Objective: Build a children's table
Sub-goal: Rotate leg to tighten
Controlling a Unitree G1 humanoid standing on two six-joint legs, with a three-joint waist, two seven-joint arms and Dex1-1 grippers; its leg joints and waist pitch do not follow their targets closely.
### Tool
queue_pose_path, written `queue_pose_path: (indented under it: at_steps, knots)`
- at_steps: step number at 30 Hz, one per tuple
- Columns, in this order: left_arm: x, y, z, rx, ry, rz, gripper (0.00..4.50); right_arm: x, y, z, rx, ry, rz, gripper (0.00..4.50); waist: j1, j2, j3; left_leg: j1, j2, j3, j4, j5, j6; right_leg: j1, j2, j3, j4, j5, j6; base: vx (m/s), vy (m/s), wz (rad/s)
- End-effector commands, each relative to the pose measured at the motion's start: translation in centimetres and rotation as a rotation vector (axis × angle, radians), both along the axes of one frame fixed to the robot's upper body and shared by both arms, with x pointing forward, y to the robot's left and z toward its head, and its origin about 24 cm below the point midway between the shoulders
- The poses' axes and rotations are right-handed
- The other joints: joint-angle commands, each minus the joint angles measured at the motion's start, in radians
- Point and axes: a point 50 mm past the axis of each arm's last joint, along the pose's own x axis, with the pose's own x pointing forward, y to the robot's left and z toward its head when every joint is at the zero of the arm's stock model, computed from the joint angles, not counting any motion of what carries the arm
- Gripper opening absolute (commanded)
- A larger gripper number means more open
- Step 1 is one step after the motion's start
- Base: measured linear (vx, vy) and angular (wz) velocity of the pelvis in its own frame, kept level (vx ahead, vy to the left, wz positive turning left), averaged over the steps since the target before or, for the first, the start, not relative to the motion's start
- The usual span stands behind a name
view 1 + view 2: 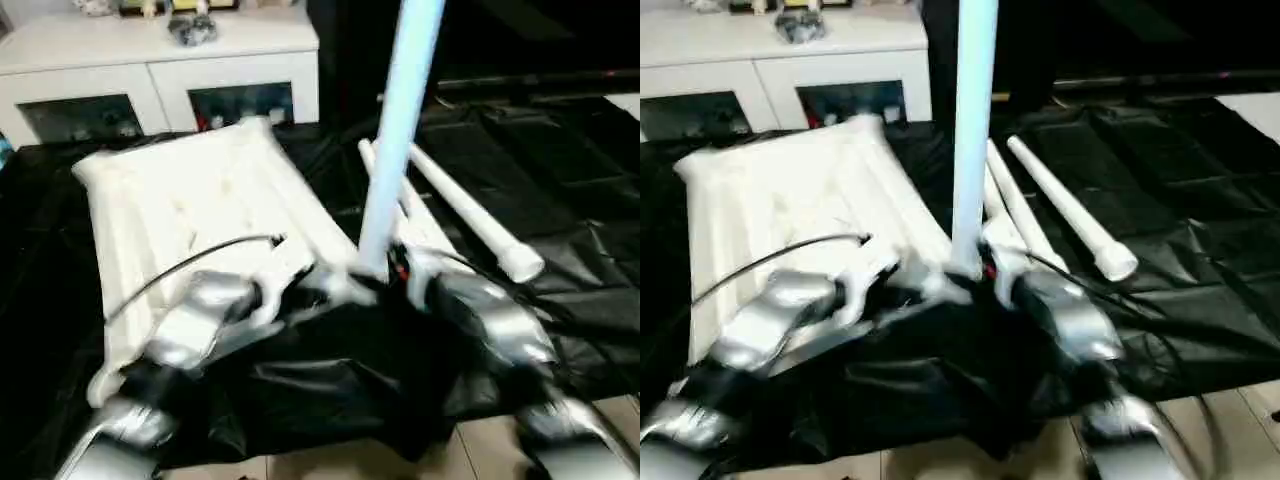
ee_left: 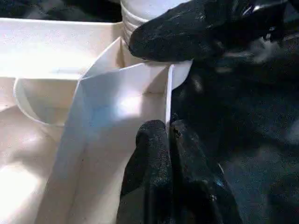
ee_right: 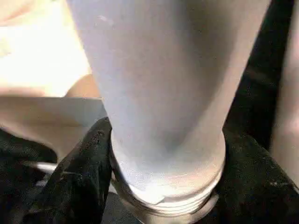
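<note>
1. The tabletop [image 1: 190,215] is laid underside up on a black sheet [image 1: 560,170], its ribs and rounded corner sockets facing upward.
2. One white leg [image 1: 400,140] is held upright at the tabletop's near right corner, its threaded wide end set at the corner socket [image 2: 156,70]; whether it is seated there cannot be told.
3. The right gripper [image 3: 163,186] is seen with its jaws closed around the wide end of this upright leg, one black finger [image 3: 79,177] on either side of the tube.
4. The left gripper [image 2: 170,135] is seen with its jaws closed on a thin rib of the tabletop just beside the corner socket.
5. In the left wrist view, a black finger of the right gripper is seen pressed against the leg's ribbed end.
6. Three more legs [image 1: 470,215] are laid side by side on the sheet to the right of the tabletop, the wide end of one pointing toward the robot.
7. A white cabinet [image 1: 160,70] with glass doors is seen behind the sheet, small objects placed on top.
</note>
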Motion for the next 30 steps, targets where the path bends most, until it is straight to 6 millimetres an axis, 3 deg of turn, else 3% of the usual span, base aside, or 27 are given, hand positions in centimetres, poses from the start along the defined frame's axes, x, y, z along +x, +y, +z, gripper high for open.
queue_pose_path:
  at_steps: [1, 3, 6, 8, 11, 14, 18, 21, 24, 29, 30]
  knots:
    - [0.4, -2.6, 1.9, -0.063, -0.069, -0.049, 0.0, -1.5, 3.0, -2.4, 0.009, 0.106, 0.091, 3.13, 0.004, -0.001, -0.06, 0.0, 0.032, -0.019, -0.074, -0.21, 0.037, 0.046, -0.059, 0.048, -0.089, -0.264, -0.192, 0.0, 0.0, 0.0]
    - [0.0, -3.0, 1.9, -0.065, -0.083, -0.098, 0.0, -1.4, 3.5, -1.9, 0.045, 0.095, 0.118, 3.47, 0.002, -0.004, -0.062, -0.004, 0.033, -0.019, -0.073, -0.188, 0.052, 0.049, -0.058, 0.048, -0.084, -0.224, -0.199, 0.0, 0.0, 0.0]
    - [-0.5, -2.9, 1.8, -0.063, -0.091, -0.157, 0.0, -1.2, 3.4, -1.3, 0.061, 0.072, 0.151, 3.58, 0.004, -0.005, -0.064, -0.003, 0.034, -0.018, -0.071, -0.167, 0.068, 0.048, -0.058, 0.049, -0.081, -0.176, -0.216, 0.0, 0.0, 0.0]
    - [-0.9, -2.7, 1.8, -0.066, -0.086, -0.203, 0.0, -1.1, 2.9, -1.1, 0.039, 0.047, 0.188, 3.88, 0.004, -0.002, -0.066, -0.004, 0.036, -0.018, -0.07, -0.146, 0.077, 0.05, -0.059, 0.049, -0.075, -0.134, -0.23, 0.0, 0.0, 0.0]
    - [-1.4, -2.1, 1.7, -0.068, -0.076, -0.268, 0.0, -1.4, 2.1, -0.6, 0.024, 0.026, 0.278, 3.88, 0.005, -0.001, -0.07, -0.005, 0.036, -0.017, -0.064, -0.092, 0.113, 0.054, -0.057, 0.049, -0.06, -0.012, -0.263, 0.0, 0.0, 0.0]
    - [-1.9, -1.6, 1.5, -0.065, -0.055, -0.319, 0.0, -1.9, 1.3, -0.2, 0.015, 0.015, 0.363, 3.88, 0.009, -0.002, -0.068, -0.003, 0.036, -0.014, -0.063, -0.106, 0.13, 0.054, -0.058, 0.05, -0.062, -0.017, -0.269, 0.0, 0.0, 0.0]
    - [-2.4, -0.9, 1.5, -0.057, -0.036, -0.39, 0.0, -2.8, 0.1, 0.4, 0.006, 0.019, 0.477, 3.88, 0.018, -0.002, -0.062, 0.003, 0.039, -0.013, -0.068, -0.159, 0.108, 0.051, -0.056, 0.05, -0.073, -0.104, -0.254, 0.0, 0.0, 0.0]
    - [-2.8, 0.0, 1.2, -0.038, -0.005, -0.448, 0.0, -3.7, -1.1, 0.9, 0.009, 0.037, 0.584, 3.88, 0.037, 0.005, -0.061, 0.01, 0.043, -0.011, -0.07, -0.182, 0.095, 0.044, -0.055, 0.053, -0.074, -0.147, -0.242, 0.0, 0.0, 0.0]
    - [-3.0, 0.4, 1.2, -0.036, 0.014, -0.481, 0.0, -4.1, -1.5, 1.2, 0.016, 0.049, 0.622, 3.72, 0.049, 0.003, -0.059, 0.012, 0.045, -0.011, -0.073, -0.194, 0.079, 0.041, -0.057, 0.055, -0.078, -0.17, -0.235, 0.0, 0.0, 0.0]
    - [-3.5, 0.7, 1.3, -0.038, 0.047, -0.54, 0.0, -4.7, -1.8, 1.6, 0.021, 0.065, 0.676, 3.49, 0.051, 0.005, -0.062, 0.007, 0.044, -0.013, -0.074, -0.173, 0.07, 0.046, -0.057, 0.054, -0.07, -0.133, -0.237, 0.0, 0.0, 0.0]
    - [-3.6, 0.8, 1.3, -0.04, 0.052, -0.548, 0.0, -4.9, -1.8, 1.6, 0.02, 0.071, 0.686, 3.2, 0.05, 0.004, -0.062, 0.006, 0.043, -0.013, -0.073, -0.169, 0.071, 0.046, -0.057, 0.054, -0.069, -0.125, -0.239, 0.0, 0.0, 0.0]
